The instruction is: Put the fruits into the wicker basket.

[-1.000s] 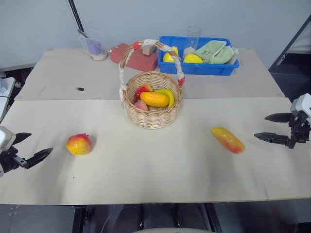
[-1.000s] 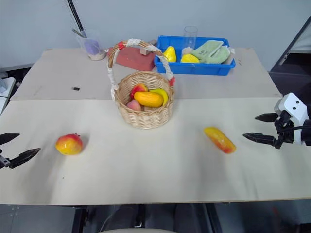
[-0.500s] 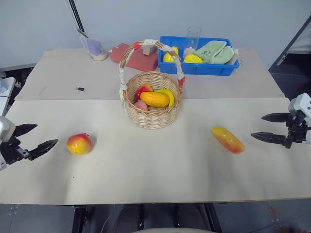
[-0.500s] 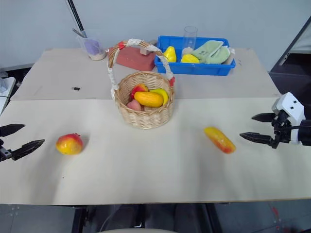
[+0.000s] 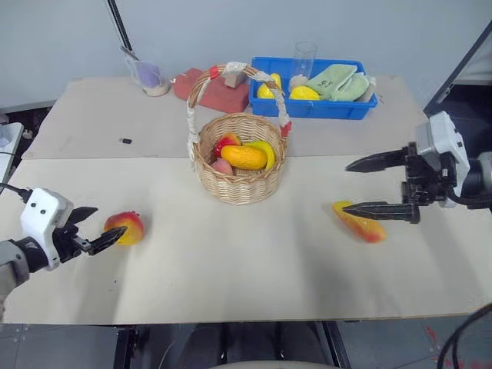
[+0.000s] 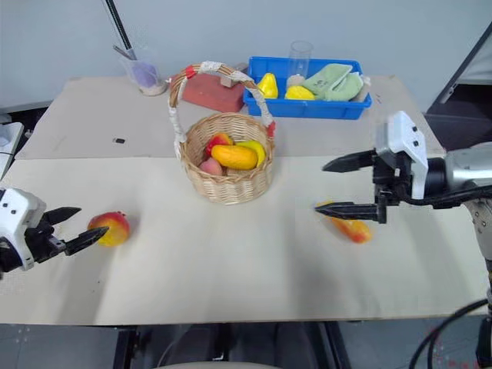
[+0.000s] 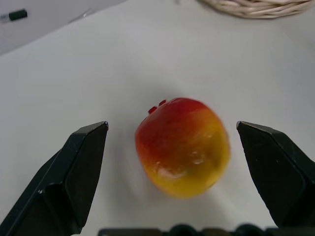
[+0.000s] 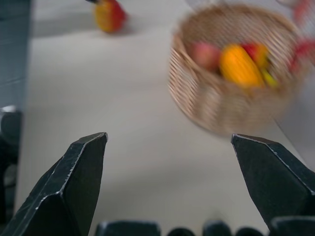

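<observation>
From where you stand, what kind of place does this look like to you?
Probably a lab or test bench rather than a home: a plain table against a bare wall, toy fruit in a wicker basket, and a blue tray of props at the back.

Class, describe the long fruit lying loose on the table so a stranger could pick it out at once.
Start at the wicker basket in the middle of the table. On the robot's right of it, by the open right gripper, lies the long fruit. It alone is elongated, yellow-orange with a red end; the other loose fruit is round.
</observation>
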Robot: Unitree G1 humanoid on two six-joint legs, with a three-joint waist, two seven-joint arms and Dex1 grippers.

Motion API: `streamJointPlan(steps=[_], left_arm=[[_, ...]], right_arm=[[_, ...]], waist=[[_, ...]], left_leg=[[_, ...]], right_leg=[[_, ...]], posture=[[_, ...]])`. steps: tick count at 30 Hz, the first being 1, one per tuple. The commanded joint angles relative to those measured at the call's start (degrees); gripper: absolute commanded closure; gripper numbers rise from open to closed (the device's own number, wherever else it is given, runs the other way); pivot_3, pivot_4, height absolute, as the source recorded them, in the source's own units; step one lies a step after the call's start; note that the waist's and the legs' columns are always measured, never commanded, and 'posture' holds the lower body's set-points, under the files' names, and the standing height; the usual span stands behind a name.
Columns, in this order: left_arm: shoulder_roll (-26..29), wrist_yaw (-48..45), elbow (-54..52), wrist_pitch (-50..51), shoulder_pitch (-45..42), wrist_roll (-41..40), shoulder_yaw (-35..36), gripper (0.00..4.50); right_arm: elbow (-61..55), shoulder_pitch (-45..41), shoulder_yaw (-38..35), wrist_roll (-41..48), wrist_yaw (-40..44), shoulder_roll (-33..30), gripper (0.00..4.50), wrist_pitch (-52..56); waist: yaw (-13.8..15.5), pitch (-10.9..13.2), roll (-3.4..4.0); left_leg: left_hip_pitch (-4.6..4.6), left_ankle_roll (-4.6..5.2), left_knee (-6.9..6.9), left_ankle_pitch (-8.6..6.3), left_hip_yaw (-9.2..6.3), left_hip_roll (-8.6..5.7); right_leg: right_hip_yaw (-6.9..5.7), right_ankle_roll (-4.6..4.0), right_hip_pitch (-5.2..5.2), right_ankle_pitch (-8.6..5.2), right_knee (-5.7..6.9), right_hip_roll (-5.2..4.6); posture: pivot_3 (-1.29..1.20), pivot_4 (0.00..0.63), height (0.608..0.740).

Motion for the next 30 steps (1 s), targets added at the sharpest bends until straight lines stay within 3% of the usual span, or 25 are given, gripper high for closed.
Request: streamJointPlan(steps=[1, 12, 17, 21, 26, 30], left_arm=[[-1.4, 2.7, 0.2, 0.3, -2.3, 0.5, -1.6, 0.0], [-7.1, 8.9, 6.6, -1.5, -9.3, 3.9, -8.3, 0.0], [-7.5, 8.6, 7.1, -2.6, -10.8, 3.8, -8.9, 1.5], [-7.4, 7.3, 5.8, -3.3, -10.9, 3.0, -8.7, 1.5], [-7.6, 3.8, -8.1, 2.2, -13.3, -8.2, -8.3, 1.5], [-8.7, 6.1, -12.2, 6.3, -24.9, -10.7, -14.9, 1.5]], right_arm=[[-2.4, -2.9, 0.5, 1.9, -1.3, 0.7, 0.04, 2.0], [-4.5, -7.1, 2.5, 3.7, -4.6, 5.6, 0.04, 3.9], [-4.5, -7.0, 2.1, 3.7, -5.3, 5.9, 0.0, 3.7], [-4.7, -6.4, 1.7, 3.7, -5.5, 5.7, 0.0, 3.5], [-5.1, -5.6, -1.1, 4.4, -7.2, 4.7, 0.0, 4.3], [-7.2, -5.5, -3.7, 7.6, -9.6, 5.4, 0.0, 6.4]], waist=[[0.3, 0.0, -0.02], [0.5, 0.0, -0.04], [0.5, 0.0, -0.04], [0.5, 0.0, -0.04], [0.9, 0.0, -0.05], [1.3, 0.0, -0.05]], left_leg=[[-0.03, 0.0, 0.0, 0.0, 0.0, -0.02], [-0.09, -0.01, 0.01, 0.01, -0.01, -0.07], [-0.08, -0.01, 0.01, 0.01, 0.0, -0.07], [-0.08, -0.01, 0.01, 0.01, 0.0, -0.07], [-0.15, -0.01, 0.01, 0.01, -0.03, -0.09], [-0.12, -0.05, 0.03, 0.03, -0.04, -0.17]], right_leg=[[-0.01, 0.0, -0.02, 0.0, 0.0, -0.03], [-0.02, 0.01, -0.07, 0.01, 0.05, -0.1], [-0.02, 0.01, -0.09, 0.01, 0.06, -0.11], [-0.02, 0.01, -0.08, 0.01, 0.06, -0.12], [-0.06, 0.01, -0.1, 0.02, 0.03, -0.23], [-0.08, 0.03, -0.05, 0.02, 0.04, -0.27]], posture=[[0.0, 0.15, 0.74], [0.0, 0.15, 0.74], [0.0, 0.15, 0.74], [0.0, 0.15, 0.74], [0.0, 0.15, 0.74], [0.0, 0.15, 0.74]])
